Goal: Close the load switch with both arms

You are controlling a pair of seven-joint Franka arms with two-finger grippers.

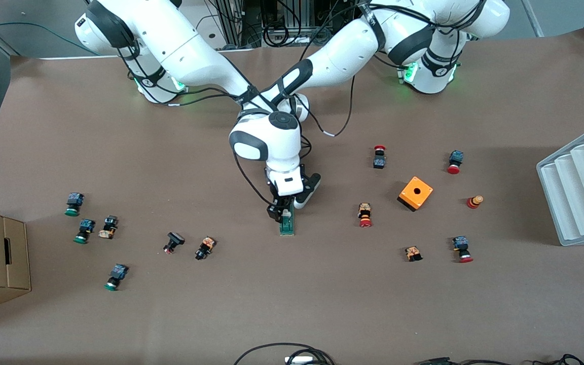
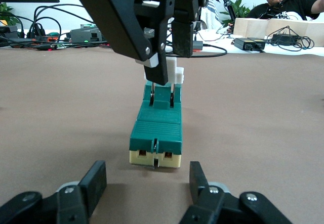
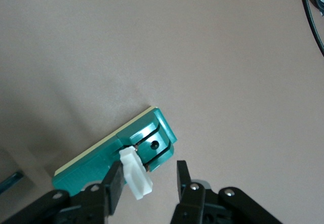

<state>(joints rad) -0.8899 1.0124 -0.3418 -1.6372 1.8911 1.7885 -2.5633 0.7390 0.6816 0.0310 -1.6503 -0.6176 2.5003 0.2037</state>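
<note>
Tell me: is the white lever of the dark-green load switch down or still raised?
Raised: the white lever stands up from the dark-green load switch, at the right gripper.

The load switch (image 1: 287, 223) is a narrow dark-green block with a cream base, lying flat mid-table, its white lever (image 3: 135, 172) raised at the end away from the front camera.

You are looking at two white arms with rounded shells and black bands at the joints. The right arm (image 1: 180, 50) and the left arm (image 1: 353, 45) both carry thin black cables looped along their links, and each base glows green. Each wrist ends in a white block. The left gripper (image 2: 149, 188) has matte black fingers with silver screws at the knuckles; the right gripper (image 3: 147, 183) looks the same.
</note>
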